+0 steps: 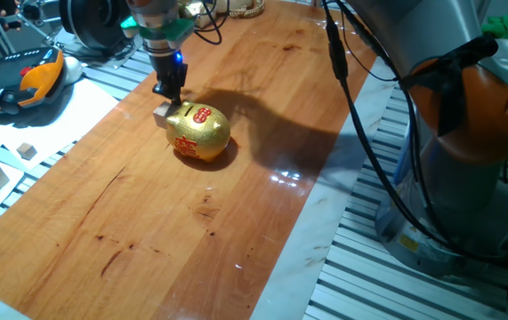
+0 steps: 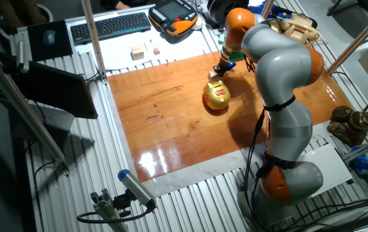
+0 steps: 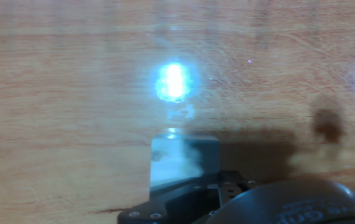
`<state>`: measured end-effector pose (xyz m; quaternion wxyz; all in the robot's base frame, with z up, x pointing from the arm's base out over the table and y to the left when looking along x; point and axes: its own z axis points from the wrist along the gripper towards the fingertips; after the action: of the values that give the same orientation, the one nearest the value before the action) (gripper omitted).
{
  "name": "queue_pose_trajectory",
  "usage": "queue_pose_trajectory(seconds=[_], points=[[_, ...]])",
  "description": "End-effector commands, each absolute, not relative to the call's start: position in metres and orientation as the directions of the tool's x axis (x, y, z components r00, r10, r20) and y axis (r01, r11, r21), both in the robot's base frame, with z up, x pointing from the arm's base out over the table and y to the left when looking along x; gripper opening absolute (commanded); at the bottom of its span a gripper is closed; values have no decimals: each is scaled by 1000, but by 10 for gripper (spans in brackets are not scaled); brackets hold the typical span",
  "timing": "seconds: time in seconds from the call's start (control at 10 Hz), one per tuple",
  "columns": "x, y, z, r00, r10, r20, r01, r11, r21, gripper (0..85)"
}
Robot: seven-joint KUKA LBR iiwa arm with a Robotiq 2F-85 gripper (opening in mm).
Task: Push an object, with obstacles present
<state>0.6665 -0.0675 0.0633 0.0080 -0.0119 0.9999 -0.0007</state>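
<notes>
Pushing step in hand. I have the end effector (image 1: 168, 92) low over the table (image 1: 236, 178), its tips just behind the small wooden cube (image 1: 162, 114), which lies touching or just beside the golden piggy bank (image 1: 201, 132), on its far side from the fixed camera. The fingers are closed. Next, I judge, the cube must be steered clear of the piggy bank.

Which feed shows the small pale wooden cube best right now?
One fixed view: the small pale wooden cube sits unobscured beside the golden piggy bank. The other fixed view shows a speck; the hand view just glare-washed fingertips.
</notes>
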Motion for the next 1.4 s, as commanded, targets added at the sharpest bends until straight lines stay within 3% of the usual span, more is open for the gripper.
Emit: queue_pose_trajectory(seconds=[0.0,1.3], points=[[667,-66,64,-1000,-25,-16,-25,1000,-2,0],[659,-35,61,-999,-42,-20,-42,999,-18,0]])
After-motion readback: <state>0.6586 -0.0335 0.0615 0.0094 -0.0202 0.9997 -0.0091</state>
